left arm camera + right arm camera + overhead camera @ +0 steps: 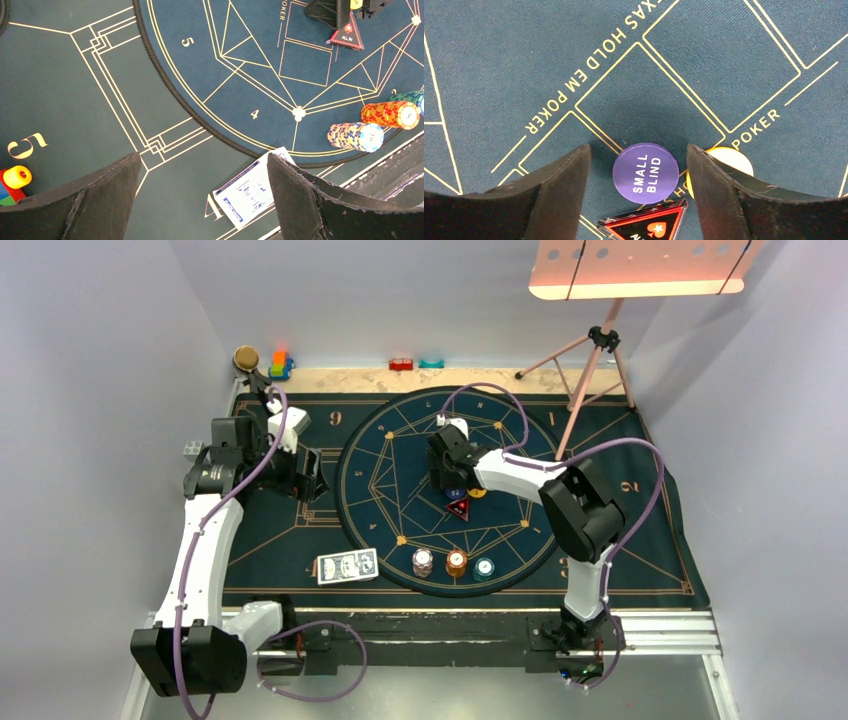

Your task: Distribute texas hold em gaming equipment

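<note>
A deck of blue-white backed cards [347, 566] lies at the round mat's near-left rim, also in the left wrist view [247, 192]. White [423, 562], orange [456, 562] and teal [484, 567] chip stacks stand beside it. My left gripper [305, 475] is open and empty above the cloth left of the mat [204, 165]. My right gripper [445, 475] is open at the mat's centre, its jaws either side of the purple SMALL BLIND disc [645, 173]. An orange-rimmed disc [734, 159] lies partly behind the right finger. A black-red ALL IN triangle [646, 226] lies just below.
The big round dark-blue mat [380, 440] lies on a green cloth [640, 540]. Toy blocks [281, 364] stand at the back left, more [401, 364] at the back edge, one by my left finger [14, 182]. A tripod [590, 360] stands back right.
</note>
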